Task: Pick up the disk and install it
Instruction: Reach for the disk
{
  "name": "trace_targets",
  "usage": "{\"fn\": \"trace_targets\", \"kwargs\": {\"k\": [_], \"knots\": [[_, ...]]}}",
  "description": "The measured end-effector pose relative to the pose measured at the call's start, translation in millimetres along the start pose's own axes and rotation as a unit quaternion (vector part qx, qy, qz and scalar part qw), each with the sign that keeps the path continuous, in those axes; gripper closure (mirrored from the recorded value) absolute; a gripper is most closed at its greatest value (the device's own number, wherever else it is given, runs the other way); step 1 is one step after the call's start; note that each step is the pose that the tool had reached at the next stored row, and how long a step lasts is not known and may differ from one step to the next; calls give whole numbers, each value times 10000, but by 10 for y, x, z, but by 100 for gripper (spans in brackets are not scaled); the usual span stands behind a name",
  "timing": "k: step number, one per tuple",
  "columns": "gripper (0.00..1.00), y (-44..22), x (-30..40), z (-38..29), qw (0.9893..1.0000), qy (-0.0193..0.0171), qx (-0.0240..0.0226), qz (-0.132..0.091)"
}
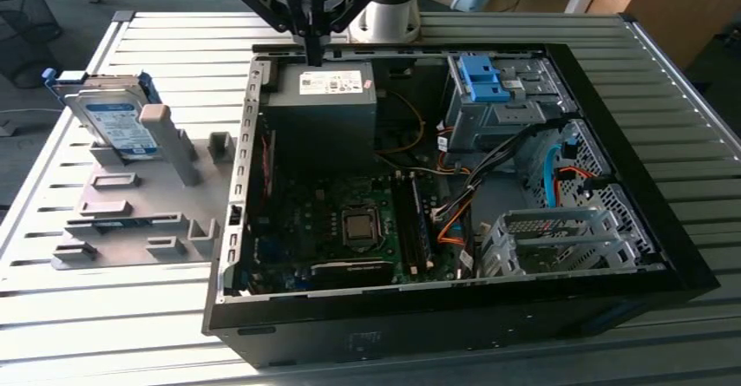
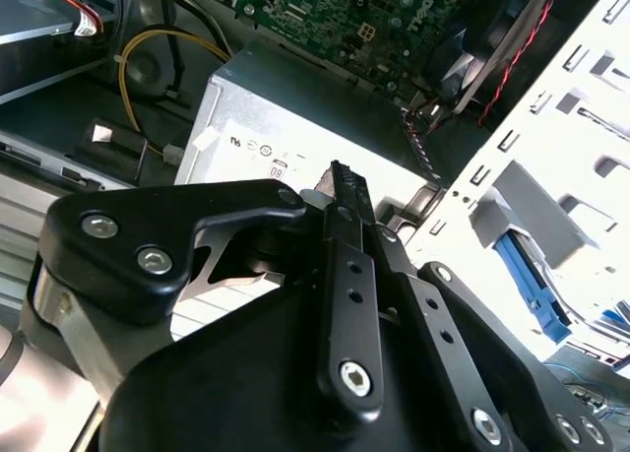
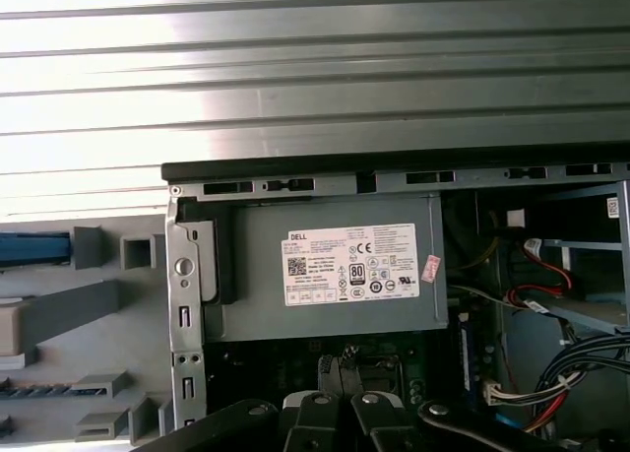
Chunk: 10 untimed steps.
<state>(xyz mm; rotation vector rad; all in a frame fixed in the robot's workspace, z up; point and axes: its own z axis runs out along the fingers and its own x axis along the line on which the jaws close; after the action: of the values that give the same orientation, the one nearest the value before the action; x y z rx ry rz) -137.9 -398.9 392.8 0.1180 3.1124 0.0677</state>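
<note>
In the exterior view, you had the black gripper (image 1: 312, 55) at the top centre of the frame. Its two fingers were pressed together and held nothing. The tips pointed down just above the rear wall of the open black computer case (image 1: 683, 264), over the large dark grey box with a small white sticker (image 1: 318, 108) inside it. The disk, a flat silver metal hard drive with a white-and-blue label and blue plastic rails (image 1: 114, 124), stood on edge at the upper left of the frame. It was slotted into a pale grey plastic fixture (image 1: 127, 208) lying on the ribbed metal table (image 1: 104, 334), outside the case and well apart from the gripper. A bright blue plastic bracket (image 1: 481, 78) sat inside the case toward the upper right of the frame. In both wrist views the gripper (image 3: 340, 365) (image 2: 345, 186) showed its fingers closed against each other, near the stickered face of the grey box (image 3: 325, 265) (image 2: 295, 127).
</note>
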Motion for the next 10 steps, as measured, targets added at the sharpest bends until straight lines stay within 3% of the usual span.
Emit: {"fn": "trace_targets", "kwargs": {"k": [10], "knots": [[89, -2, 26, 1, 10000, 0, 0, 0]]}}
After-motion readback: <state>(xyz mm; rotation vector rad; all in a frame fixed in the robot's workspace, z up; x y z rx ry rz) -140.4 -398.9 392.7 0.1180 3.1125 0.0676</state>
